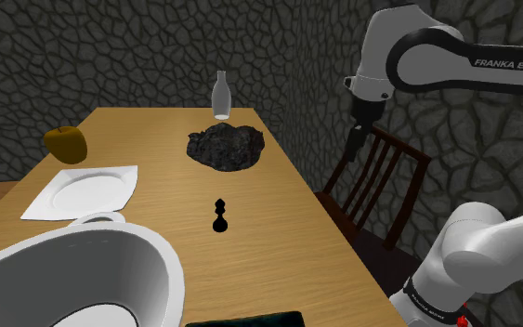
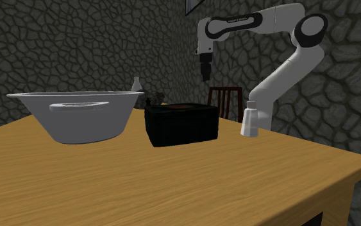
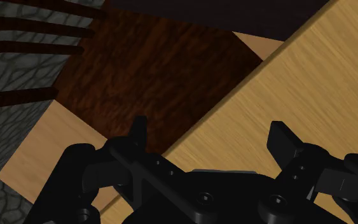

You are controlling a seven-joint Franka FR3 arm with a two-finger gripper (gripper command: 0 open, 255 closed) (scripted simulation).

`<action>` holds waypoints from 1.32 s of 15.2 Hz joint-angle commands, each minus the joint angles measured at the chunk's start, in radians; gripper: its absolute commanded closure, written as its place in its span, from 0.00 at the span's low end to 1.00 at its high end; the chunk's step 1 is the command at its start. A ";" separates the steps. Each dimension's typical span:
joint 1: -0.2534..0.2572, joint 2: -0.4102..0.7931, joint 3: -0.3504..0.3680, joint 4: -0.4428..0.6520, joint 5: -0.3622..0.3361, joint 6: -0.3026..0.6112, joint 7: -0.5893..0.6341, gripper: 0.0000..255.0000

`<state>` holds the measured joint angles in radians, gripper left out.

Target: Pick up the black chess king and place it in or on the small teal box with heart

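The black chess king [image 1: 219,215] stands upright on the wooden table [image 1: 278,232], in front of a dark rock-like lump [image 1: 226,146]. A dark box [image 2: 182,124] sits near the table's front end, beside the big white bowl [image 2: 76,115]; its top edge [image 1: 245,320] shows at the bottom of the shoulder view. My gripper [image 1: 355,141] hangs high past the table's right edge in the shoulder view, above a wooden chair [image 1: 371,186], far from the king. In the wrist view the gripper [image 3: 211,137] is open, its fingers [image 3: 284,141] apart with nothing between them.
A clear bottle [image 1: 219,96] stands at the table's far end, a brown apple [image 1: 66,143] and a white plate [image 1: 87,190] lie to the left. A small white bottle [image 2: 250,121] stands beside the dark box. Stone walls surround the table.
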<state>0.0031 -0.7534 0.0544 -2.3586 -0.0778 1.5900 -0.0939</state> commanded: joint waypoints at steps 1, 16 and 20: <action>0.000 0.000 0.000 0.000 0.000 0.000 0.000 0.00; 0.054 0.381 0.336 0.222 0.005 0.147 0.355 0.00; 0.060 0.522 0.421 0.328 -0.052 0.157 0.464 0.00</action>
<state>0.0613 -0.2668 0.4539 -2.0547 -0.1140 1.7428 0.3406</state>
